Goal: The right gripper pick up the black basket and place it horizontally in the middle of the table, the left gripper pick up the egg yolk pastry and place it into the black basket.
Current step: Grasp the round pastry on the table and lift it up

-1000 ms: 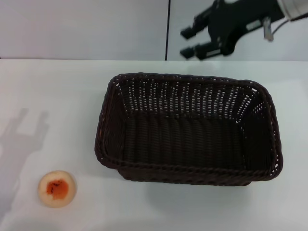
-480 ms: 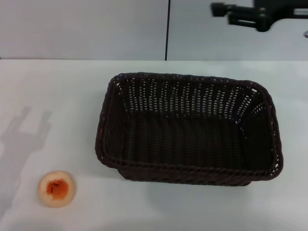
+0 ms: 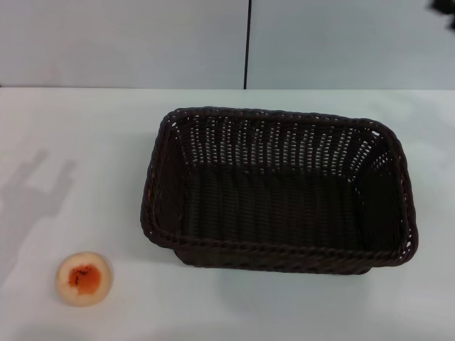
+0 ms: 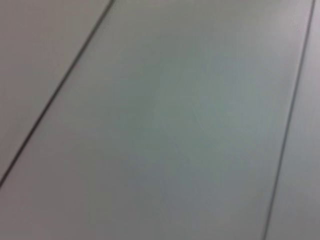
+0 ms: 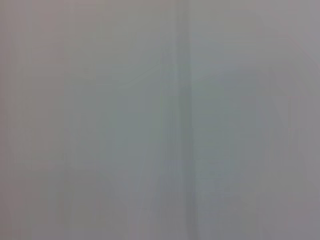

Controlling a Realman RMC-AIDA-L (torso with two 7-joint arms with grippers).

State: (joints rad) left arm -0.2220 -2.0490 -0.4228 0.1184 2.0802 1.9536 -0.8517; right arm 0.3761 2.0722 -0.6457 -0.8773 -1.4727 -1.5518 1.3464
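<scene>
A small round cream-yellow egg yolk pastry (image 3: 84, 279) with an orange-red centre lies at the lower left of the head view on the plain white table (image 3: 71, 142), well apart from the large dark woven wicker basket (image 3: 279, 190), which sits lengthwise across the centre and right. Only a dark sliver of the right gripper (image 3: 448, 13) shows at the upper right corner; whether its fingers are spread cannot be told. The left gripper is out of view.
</scene>
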